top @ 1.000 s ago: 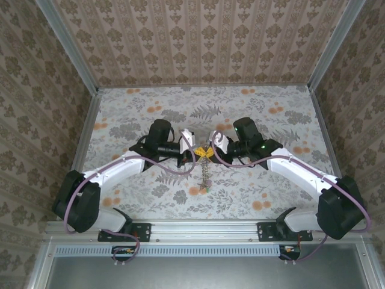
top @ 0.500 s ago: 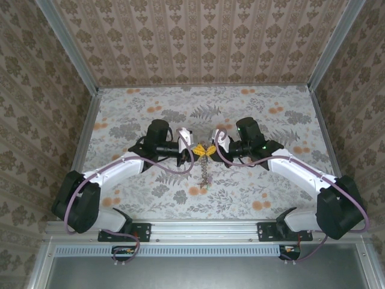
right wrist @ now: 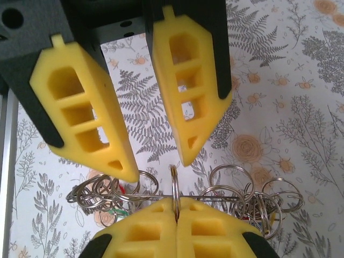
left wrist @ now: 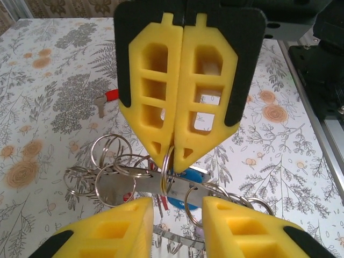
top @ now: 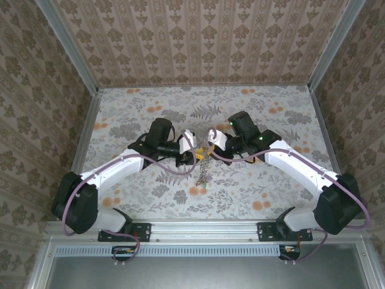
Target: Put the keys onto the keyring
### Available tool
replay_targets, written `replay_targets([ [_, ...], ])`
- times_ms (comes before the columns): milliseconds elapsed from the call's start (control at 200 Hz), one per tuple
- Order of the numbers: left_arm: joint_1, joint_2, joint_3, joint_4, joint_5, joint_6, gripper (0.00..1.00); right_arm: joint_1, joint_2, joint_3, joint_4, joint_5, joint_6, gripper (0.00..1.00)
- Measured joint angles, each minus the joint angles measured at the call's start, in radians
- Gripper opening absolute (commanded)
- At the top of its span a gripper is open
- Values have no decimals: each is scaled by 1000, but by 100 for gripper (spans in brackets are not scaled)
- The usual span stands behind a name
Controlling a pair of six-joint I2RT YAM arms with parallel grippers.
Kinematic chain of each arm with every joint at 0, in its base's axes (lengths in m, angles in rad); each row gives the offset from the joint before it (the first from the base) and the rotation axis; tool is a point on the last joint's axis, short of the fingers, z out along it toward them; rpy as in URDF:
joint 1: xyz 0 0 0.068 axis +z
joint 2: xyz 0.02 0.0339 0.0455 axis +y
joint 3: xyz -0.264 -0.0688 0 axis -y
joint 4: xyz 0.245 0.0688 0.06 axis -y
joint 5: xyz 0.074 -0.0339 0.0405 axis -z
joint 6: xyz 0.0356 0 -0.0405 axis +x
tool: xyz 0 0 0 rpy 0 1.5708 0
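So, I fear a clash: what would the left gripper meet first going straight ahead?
Probably the keyring, just ahead of its open fingers; the right gripper, shut on a ring, is close behind. Depth unclear.

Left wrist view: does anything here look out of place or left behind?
Yes. One small key with a red tag lies alone on the table, apart from the bunch of rings that the right tool is pinching. It looks left out, not yet on the bunch.
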Motion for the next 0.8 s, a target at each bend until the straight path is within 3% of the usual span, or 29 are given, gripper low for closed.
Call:
replay_targets([
  [220, -6, 2, 0, 29, -18, -16, 31, 20, 33, 84, -117, 61, -35, 0],
  [500, -7, 8, -8, 69, -4, -39, 30, 20, 33, 94, -129, 68, -36, 0],
  [800, 1, 4, -57, 237, 36, -114, 25, 23, 33, 71, -108, 55, -53, 0],
])
